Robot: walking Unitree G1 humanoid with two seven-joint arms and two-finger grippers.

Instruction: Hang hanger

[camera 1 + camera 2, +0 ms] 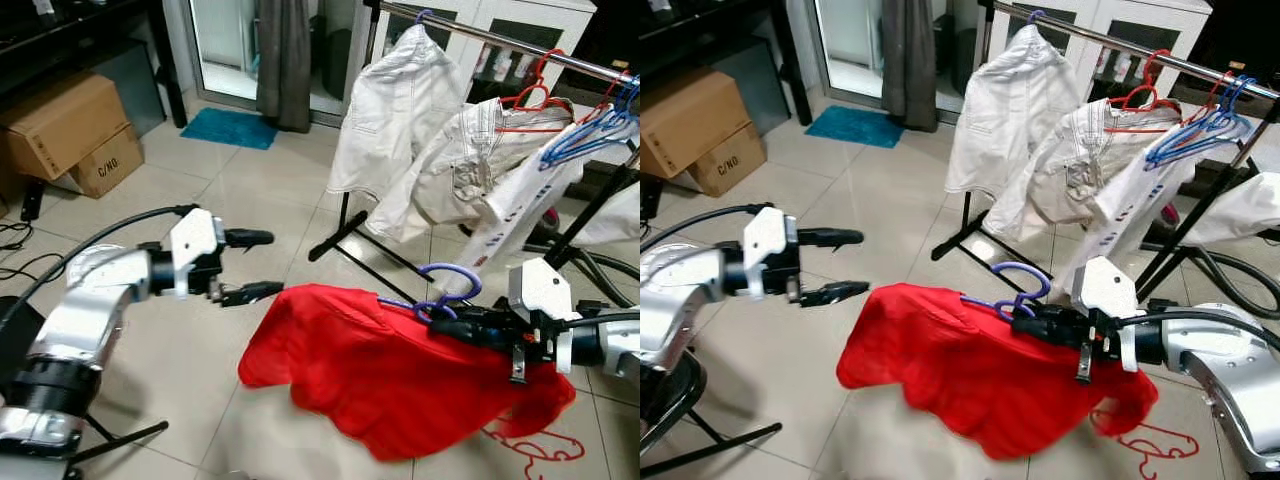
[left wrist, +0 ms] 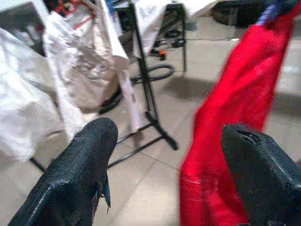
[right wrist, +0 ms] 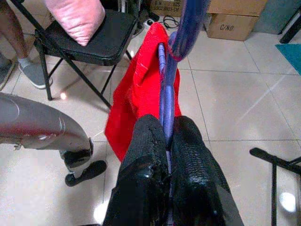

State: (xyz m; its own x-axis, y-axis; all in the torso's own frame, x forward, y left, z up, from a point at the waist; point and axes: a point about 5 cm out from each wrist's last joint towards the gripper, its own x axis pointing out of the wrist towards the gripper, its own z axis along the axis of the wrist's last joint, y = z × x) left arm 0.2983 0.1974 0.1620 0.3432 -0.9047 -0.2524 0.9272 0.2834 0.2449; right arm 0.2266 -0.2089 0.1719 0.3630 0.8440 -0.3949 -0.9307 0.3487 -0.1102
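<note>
Two grippers work here: the right gripper (image 1: 462, 321) clamps the purple hanger (image 1: 447, 290) below its hook, keeping the red shirt (image 1: 380, 375) draped and the hook free for the rail (image 1: 520, 45); the left gripper (image 1: 252, 265) hovers spread wide beside the shirt.

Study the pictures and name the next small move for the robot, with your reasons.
Probably lift the right gripper up towards the rail. Its jaws are shut on the purple hanger, the red shirt hangs from it, and the hook is well below the rail. The left gripper is open and apart from the shirt.
</note>
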